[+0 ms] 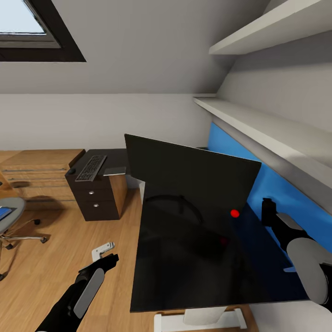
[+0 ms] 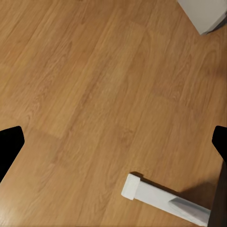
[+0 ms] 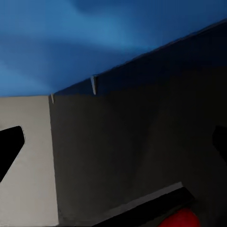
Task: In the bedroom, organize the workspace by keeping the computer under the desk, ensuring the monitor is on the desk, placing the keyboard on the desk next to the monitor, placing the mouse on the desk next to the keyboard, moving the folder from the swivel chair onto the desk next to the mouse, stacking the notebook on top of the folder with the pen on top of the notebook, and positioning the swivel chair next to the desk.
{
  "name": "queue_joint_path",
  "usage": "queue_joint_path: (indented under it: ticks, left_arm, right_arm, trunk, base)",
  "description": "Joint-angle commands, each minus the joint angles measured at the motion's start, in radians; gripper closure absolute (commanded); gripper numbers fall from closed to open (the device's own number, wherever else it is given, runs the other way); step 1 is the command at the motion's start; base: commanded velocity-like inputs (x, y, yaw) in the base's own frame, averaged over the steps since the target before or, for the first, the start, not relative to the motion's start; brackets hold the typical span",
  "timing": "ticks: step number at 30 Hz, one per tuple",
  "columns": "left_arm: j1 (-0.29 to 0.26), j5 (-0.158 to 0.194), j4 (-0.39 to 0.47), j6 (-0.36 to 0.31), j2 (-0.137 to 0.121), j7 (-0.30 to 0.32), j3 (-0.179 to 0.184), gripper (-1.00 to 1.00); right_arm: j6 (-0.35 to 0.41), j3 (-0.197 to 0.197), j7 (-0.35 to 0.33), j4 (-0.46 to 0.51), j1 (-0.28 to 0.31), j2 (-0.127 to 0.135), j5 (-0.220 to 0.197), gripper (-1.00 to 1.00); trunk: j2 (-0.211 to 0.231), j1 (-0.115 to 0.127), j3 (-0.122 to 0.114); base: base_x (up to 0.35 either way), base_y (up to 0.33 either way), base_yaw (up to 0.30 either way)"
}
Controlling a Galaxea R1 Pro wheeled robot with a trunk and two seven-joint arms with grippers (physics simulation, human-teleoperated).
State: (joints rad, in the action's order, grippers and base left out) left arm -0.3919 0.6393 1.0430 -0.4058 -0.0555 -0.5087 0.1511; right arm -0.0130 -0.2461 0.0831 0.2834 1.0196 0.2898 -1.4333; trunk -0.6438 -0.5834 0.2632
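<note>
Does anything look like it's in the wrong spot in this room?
Yes. The keyboard lies on a dark drawer cabinet across the floor, not on the desk beside the monitor. A bit of blue, likely the folder, sits on the swivel chair at the room's left edge.

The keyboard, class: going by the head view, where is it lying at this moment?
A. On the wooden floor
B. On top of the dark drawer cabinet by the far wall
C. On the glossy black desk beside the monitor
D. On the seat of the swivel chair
B. The keyboard lies flat on top of the dark drawer cabinet by the far wall, apart from the desk on which the monitor stands.
</note>
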Motion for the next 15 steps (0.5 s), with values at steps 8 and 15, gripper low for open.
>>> queue_joint_path:
  ticks: [8, 15]
  left_arm:
    - [-0.001, 0.009, 0.002, -0.002, -0.001, -0.010, 0.004, -1.00]
    - [-0.001, 0.009, 0.001, -0.002, -0.001, -0.010, 0.004, -1.00]
  right_arm:
    - [-0.002, 0.001, -0.007, -0.009, 0.000, 0.000, -0.010, -1.00]
    - [-0.001, 0.001, -0.008, -0.012, 0.000, 0.000, -0.010, -1.00]
  trunk:
    - [-0.001, -0.001, 0.002]
    - [-0.001, -0.001, 0.002]
  base:
    - [0.209, 0.000, 0.000]
    - [0.052, 0.000, 0.000]
